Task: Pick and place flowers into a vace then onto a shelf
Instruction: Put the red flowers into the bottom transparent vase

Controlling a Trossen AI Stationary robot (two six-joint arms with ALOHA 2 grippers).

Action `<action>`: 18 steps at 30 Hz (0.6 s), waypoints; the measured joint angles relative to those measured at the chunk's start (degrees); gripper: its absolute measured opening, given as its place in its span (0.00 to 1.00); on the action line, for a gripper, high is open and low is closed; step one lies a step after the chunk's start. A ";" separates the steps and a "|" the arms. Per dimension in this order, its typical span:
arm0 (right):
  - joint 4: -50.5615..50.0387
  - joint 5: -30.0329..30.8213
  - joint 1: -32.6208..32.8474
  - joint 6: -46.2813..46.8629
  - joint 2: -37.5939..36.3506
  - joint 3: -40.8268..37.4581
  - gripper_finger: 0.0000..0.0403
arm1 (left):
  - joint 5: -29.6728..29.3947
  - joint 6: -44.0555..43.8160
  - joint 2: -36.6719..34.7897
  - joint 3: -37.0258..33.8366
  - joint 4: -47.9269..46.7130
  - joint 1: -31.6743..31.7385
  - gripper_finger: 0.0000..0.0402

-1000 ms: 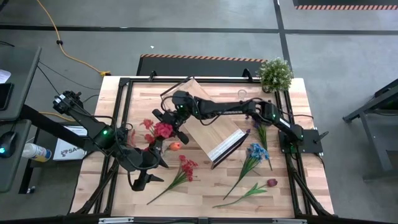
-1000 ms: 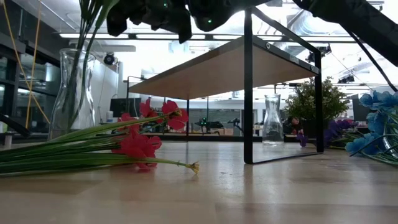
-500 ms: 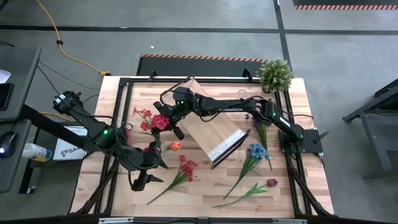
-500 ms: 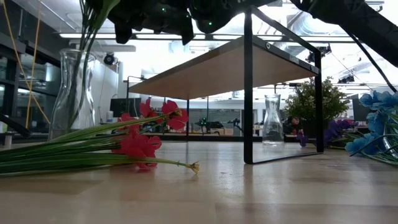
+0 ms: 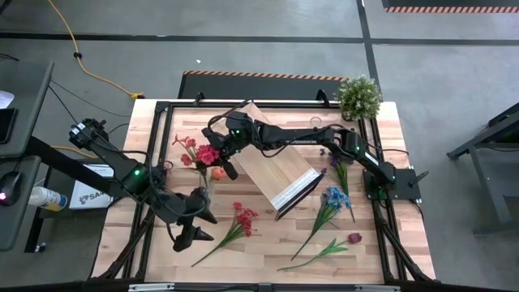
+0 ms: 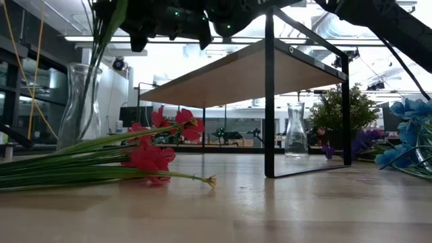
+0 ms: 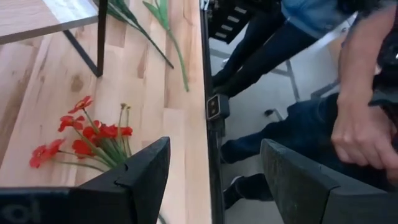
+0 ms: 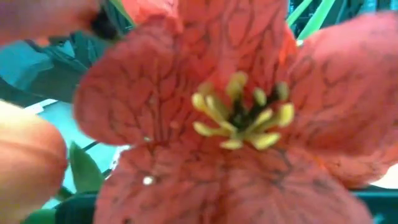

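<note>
Red and orange long-stemmed flowers (image 5: pixel 204 158) hung clamped in the right gripper (image 5: pixel 220 154) above the wooden table's (image 5: pixel 268 243) left half; the left gripper (image 5: pixel 193 223) waited open near the front edge.

Wooden table (image 5: pixel 381 243) — flowers (image 5: pixel 241 219), shelf (image 5: pixel 280 173), plant (image 5: pixel 358 96) on it.

Bright overhead light, low view backlit, red bloom (image 8: pixel 236 124) blurred

Shelf (image 5: pixel 272 166) fills mid-table — bare wood (image 5: pixel 259 247) along the near edge.
</note>
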 joint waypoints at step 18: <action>-0.18 5.54 1.03 -1.16 0.00 0.00 0.00 | 1.71 -2.21 0.00 0.00 -0.43 0.00 0.70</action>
